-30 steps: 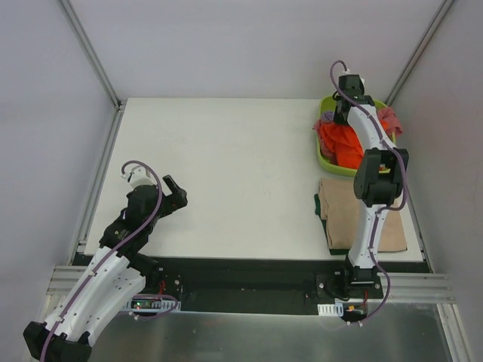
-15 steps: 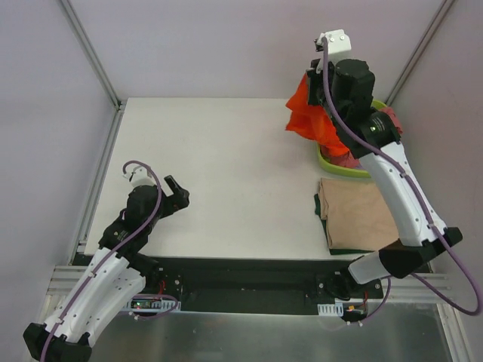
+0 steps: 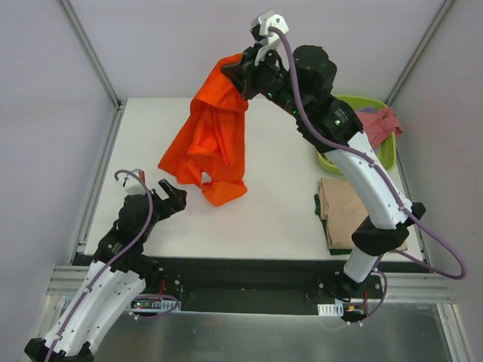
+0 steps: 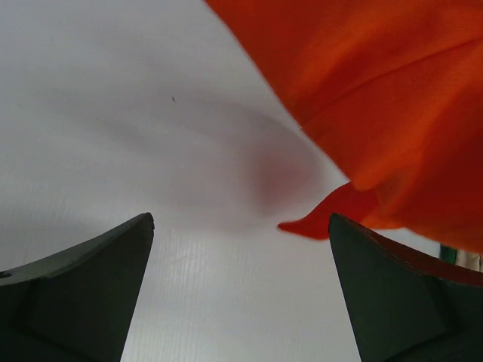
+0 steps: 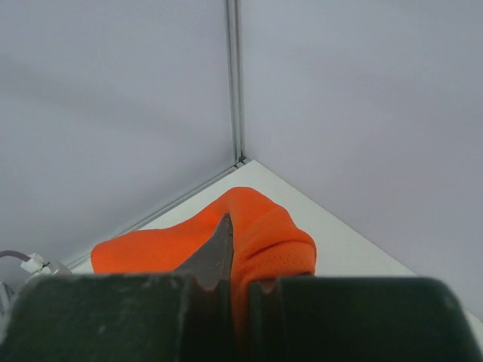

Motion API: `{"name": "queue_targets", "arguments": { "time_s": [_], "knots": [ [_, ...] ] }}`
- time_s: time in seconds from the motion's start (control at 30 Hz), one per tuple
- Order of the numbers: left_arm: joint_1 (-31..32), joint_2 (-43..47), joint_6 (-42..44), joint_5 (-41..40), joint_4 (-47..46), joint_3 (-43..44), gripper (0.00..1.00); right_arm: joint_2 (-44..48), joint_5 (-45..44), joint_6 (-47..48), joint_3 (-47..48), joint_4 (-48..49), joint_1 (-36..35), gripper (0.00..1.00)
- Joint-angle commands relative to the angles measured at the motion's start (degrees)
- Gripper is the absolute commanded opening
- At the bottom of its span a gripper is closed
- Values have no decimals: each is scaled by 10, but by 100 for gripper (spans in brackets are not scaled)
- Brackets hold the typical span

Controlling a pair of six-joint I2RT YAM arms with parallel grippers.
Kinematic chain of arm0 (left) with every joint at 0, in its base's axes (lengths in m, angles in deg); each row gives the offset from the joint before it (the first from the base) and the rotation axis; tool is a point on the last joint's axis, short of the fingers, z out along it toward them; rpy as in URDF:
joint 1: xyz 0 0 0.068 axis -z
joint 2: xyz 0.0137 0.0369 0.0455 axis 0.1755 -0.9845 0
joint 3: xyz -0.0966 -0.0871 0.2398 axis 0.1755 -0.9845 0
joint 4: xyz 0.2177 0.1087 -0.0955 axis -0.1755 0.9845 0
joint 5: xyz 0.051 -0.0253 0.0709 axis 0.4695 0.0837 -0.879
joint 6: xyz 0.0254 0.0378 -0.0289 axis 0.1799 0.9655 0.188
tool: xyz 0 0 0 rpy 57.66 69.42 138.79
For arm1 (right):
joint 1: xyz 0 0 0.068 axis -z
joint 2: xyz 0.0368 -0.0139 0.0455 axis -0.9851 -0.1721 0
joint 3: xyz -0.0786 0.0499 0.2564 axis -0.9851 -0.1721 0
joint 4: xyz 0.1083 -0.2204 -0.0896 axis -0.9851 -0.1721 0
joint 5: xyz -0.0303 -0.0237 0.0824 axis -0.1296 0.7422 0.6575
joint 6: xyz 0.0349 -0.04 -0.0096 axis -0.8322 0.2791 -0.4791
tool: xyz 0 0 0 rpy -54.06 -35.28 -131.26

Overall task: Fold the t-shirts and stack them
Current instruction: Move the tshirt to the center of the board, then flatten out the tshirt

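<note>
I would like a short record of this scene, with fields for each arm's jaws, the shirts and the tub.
right jaws: shut on the top of the orange shirt, holding it high above the table
orange shirt: hanging loose and unfolded; whether its lower edge touches the table cannot be told
left jaws: open, empty, low over the table near the shirt's lower edge
folded pile: tan shirt on top of a dark green shirt, near the right arm's base
tub: holds a pink shirt

The orange t-shirt (image 3: 215,143) hangs rumpled in mid-air (the tan t-shirt (image 3: 341,215) lies folded flat, well apart).
</note>
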Motion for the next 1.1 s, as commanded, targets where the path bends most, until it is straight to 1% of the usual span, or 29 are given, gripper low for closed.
{"name": "queue_targets", "arguments": {
  "time_s": [0.0, 0.07, 0.1, 0.17, 0.23, 0.27, 0.3, 0.33, 0.37, 0.4, 0.43, 0.47, 0.5, 0.53, 0.6, 0.77, 0.83, 0.93, 1.0, 1.07],
  "knots": [
    [-5, 18, -15, -19, -9, -7, 99, 15, -42, -4, -28, 53, -8, 1],
    [-5, 22, -19, -22, -7, -8, 99, 41, -102, 16, -106, 55, -7, 3],
    [-5, 22, -20, -25, -7, -9, 99, 65, -149, 19, -151, 56, -7, 4],
    [-5, 22, -21, -31, -5, -10, 99, 102, -241, 2, -275, 54, -3, 8],
    [-5, 16, -24, -35, -4, -10, 99, 139, -305, -33, -397, 36, 11, 19],
    [-5, 12, -25, -38, -3, -11, 99, 153, -331, -59, -453, 27, 21, 27],
    [-5, 8, -26, -41, -2, -10, 99, 165, -354, -78, -509, 20, 38, 37],
    [-5, 2, -29, -43, 0, -10, 99, 169, -372, -104, -556, 15, 53, 53],
    [-5, -6, -35, -46, -1, -10, 99, 173, -384, -122, -584, 3, 71, 73],
    [-5, -16, -40, -48, -1, -8, 99, 175, -388, -146, -599, -22, 86, 85],
    [-5, -28, -43, -45, -1, -6, 99, 175, -391, -171, -603, -55, 99, 90],
    [-5, -42, -48, -40, -2, -4, 99, 177, -392, -178, -604, -78, 105, 98],
    [-5, -57, -54, -32, -4, 0, 99, 182, -395, -174, -609, -89, 104, 100],
    [-5, -76, -53, -21, -9, 3, 99, 188, -393, -171, -616, -95, 103, 96],
    [-5, -113, -55, -12, -22, 12, 99, 205, -385, -173, -633, -101, 101, 96],
    [-5, -220, -66, 10, -62, 41, 98, 277, -374, -198, -736, -72, 89, 96],
    [-6, -264, -64, 29, -84, 54, 95, 317, -365, -204, -785, -45, 83, 96],
    [-6, -333, -54, 57, -113, 79, 89, 391, -323, -208, -854, 3, 81, 96],
    [-7, -383, -49, 70, -128, 97, 85, 432, -302, -208, -885, 17, 81, 96],
    [-7, -427, -47, 82, -133, 118, 77, 464, -289, -202, -906, 21, 80, 96]
  ]
}}
